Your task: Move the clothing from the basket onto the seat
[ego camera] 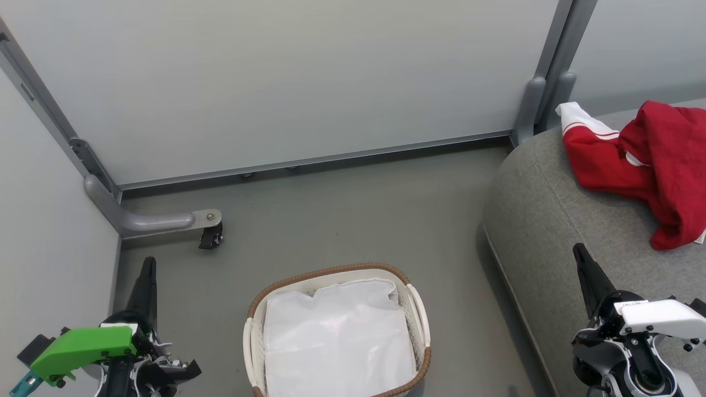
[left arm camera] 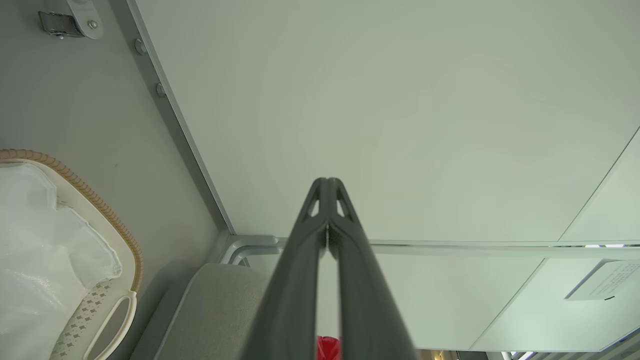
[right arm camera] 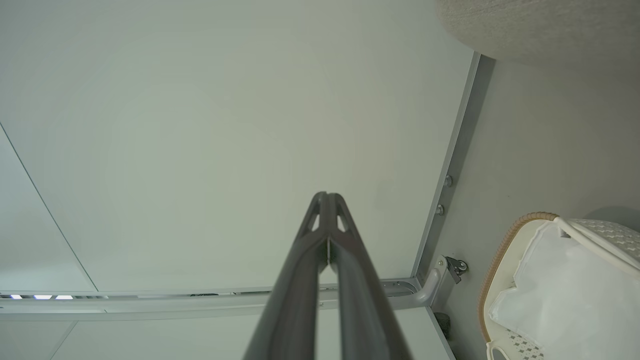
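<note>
1. Clothing (ego camera: 645,160) location: a red heap with white striped trim lies on the seat (ego camera: 551,220), towards its back and well apart from the basket (ego camera: 331,271). The number of garments in the heap cannot be told.
2. Basket content: the white liner (ego camera: 336,342) covers the bottom, and no red fabric is visible in it. The transfer looks incomplete.
3. Hand state: the left hand (ego camera: 148,264) and right hand (ego camera: 580,252) are both closed, fingers pressed together, gripping nothing.
4. Check: inspect the liner's folds from the head view before ending. A garment part could hide there, though none shows.
5. Do not grip the liner; it is not clothing.
6. Clearance: the right hand hovers over the near part of the seat. The left hand hovers over the floor (ego camera: 358,220) beside the basket. Route any retreat away from the heap, so that no finger snags the fabric and drags it off the seat.
</note>
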`<state>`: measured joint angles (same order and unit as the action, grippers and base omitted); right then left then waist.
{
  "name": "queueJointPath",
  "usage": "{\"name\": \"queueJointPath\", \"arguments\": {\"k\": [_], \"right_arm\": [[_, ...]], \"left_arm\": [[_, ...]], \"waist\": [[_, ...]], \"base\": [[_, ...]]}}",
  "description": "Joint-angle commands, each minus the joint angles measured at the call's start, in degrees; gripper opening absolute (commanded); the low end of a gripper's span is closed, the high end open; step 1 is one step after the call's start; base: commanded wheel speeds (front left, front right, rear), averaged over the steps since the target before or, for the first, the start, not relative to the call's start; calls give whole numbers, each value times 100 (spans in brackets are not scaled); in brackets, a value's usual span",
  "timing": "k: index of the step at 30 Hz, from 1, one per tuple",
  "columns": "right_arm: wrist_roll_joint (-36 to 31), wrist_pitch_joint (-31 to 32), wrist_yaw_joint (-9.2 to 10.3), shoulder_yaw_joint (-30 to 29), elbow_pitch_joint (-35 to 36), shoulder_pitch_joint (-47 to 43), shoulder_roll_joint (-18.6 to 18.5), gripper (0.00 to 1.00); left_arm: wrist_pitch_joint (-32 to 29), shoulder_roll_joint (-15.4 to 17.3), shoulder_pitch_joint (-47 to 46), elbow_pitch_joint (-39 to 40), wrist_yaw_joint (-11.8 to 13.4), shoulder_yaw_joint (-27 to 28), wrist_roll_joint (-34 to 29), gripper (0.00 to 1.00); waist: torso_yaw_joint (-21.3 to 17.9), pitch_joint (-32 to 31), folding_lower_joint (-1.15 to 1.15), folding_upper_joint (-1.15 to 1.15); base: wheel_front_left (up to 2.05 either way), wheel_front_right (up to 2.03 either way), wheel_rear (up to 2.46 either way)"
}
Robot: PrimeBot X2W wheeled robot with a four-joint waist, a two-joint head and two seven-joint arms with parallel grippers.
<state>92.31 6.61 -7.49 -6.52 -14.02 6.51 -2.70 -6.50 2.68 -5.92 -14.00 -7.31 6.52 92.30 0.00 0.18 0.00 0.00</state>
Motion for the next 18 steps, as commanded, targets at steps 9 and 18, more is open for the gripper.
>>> {"name": "queueJointPath", "arguments": {"k": [9, 18], "right_arm": [[19, 9, 0, -14, 19, -62, -34, 0], [19, 8, 0, -14, 19, -62, -34, 0]], "left_arm": [[-29, 38, -58, 8, -32, 13, 20, 0], [-29, 38, -58, 9, -32, 13, 20, 0]], "waist": [[0, 0, 0, 0], [0, 0, 0, 0]], "base": [[0, 0, 0], [0, 0, 0]]}}
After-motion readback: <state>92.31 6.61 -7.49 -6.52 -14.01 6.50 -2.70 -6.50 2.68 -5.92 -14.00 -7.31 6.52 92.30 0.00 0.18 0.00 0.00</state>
